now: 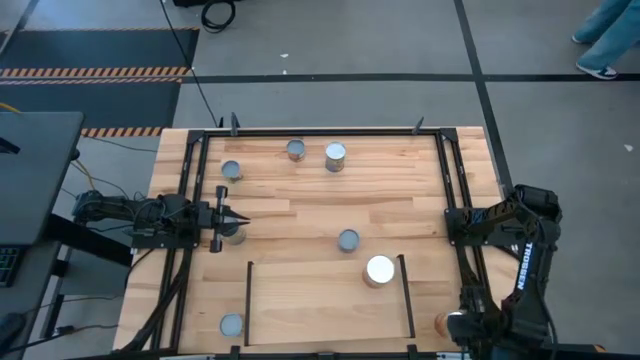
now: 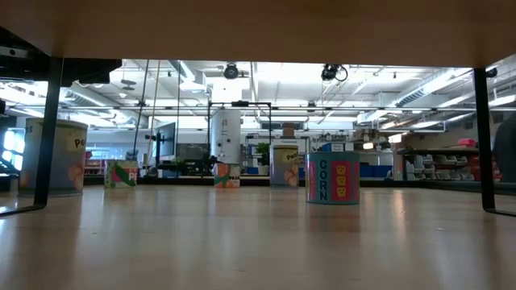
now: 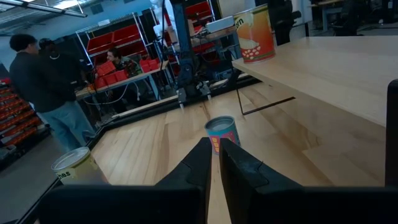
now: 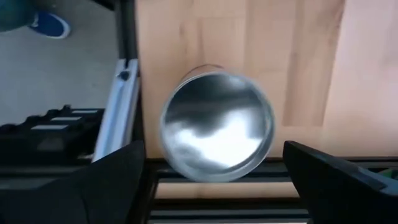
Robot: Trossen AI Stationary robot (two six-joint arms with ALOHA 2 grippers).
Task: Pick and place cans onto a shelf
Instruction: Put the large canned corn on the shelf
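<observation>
Several cans stand on the wooden table. One white-topped can (image 1: pixel 379 270) stands on the shelf (image 1: pixel 320 310) at its far right corner. My left gripper (image 1: pixel 240 215) is shut and empty at the table's left, pointing right, next to a grey-topped can (image 1: pixel 232 235). Another can (image 3: pixel 222 132) stands ahead of its fingers (image 3: pixel 214 163). My right gripper (image 4: pixel 214 158) is open at the near right corner, pointing down over a metal-topped can (image 4: pixel 216 126), a finger on either side, apart from it. This can also shows in the high view (image 1: pixel 440 322).
More cans stand at the far left (image 1: pixel 231 170), far middle (image 1: pixel 295 150) (image 1: pixel 335 157), centre (image 1: pixel 348 240) and near left (image 1: pixel 231 325). Black rails (image 1: pixel 448 180) frame the table. People (image 3: pixel 37 81) stand beyond it. The low view shows cans such as the corn can (image 2: pixel 332 177).
</observation>
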